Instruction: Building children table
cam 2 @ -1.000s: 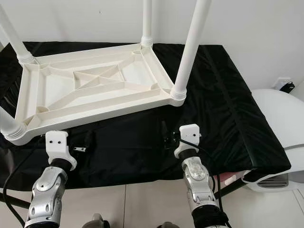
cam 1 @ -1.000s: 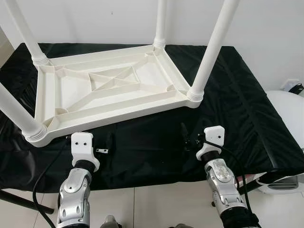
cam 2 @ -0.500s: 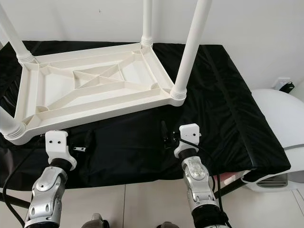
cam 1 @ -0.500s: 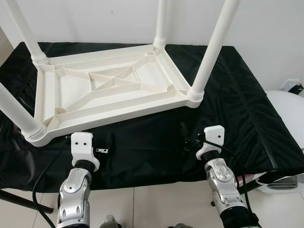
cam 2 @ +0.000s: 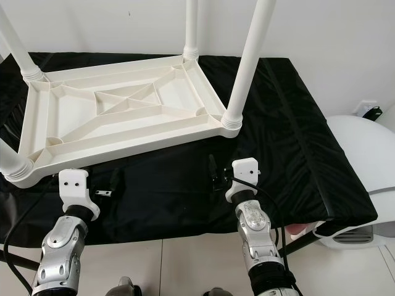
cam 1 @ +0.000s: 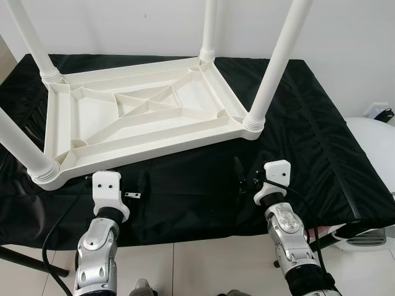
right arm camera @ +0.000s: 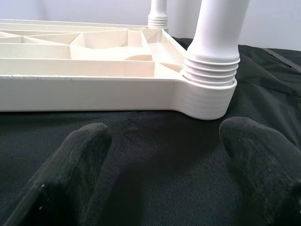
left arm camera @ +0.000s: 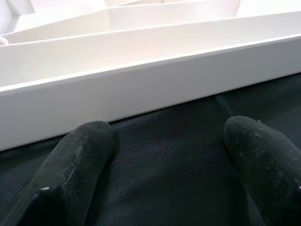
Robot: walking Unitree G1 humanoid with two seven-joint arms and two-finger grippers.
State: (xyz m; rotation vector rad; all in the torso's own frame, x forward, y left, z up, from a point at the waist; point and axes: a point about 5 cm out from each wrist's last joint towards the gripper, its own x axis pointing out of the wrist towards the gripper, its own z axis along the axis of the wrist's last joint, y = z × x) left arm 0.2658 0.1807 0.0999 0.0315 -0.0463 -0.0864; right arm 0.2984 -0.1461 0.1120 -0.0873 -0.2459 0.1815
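Observation:
A white plastic children's table point(cam 1: 145, 120) lies upside down on a black-draped surface point(cam 1: 308, 123), its ribbed underside facing up. White legs stand upright in its corners, among them the near right leg point(cam 1: 274, 68) and the near left leg point(cam 1: 18, 145). My left gripper point(cam 1: 131, 184) rests open over the cloth just short of the table's front rim point(left arm camera: 141, 89), with nothing between its fingers point(left arm camera: 70, 174). My right gripper point(cam 1: 245, 176) is open too, low over the cloth and facing the near right leg's threaded socket point(right arm camera: 209, 80). Nothing lies between its fingers point(right arm camera: 75, 165).
The black cloth's front edge point(cam 1: 203, 231) runs just behind my wrists, with tiled floor below. A white rounded object point(cam 1: 376, 148) and a grey-white appliance point(cam 1: 367, 237) stand at the right. A black cable point(cam 1: 52, 246) hangs by my left arm. A white wall is behind.
My right gripper has edged slightly forward toward the table's near right corner. The left gripper and the table are as before.

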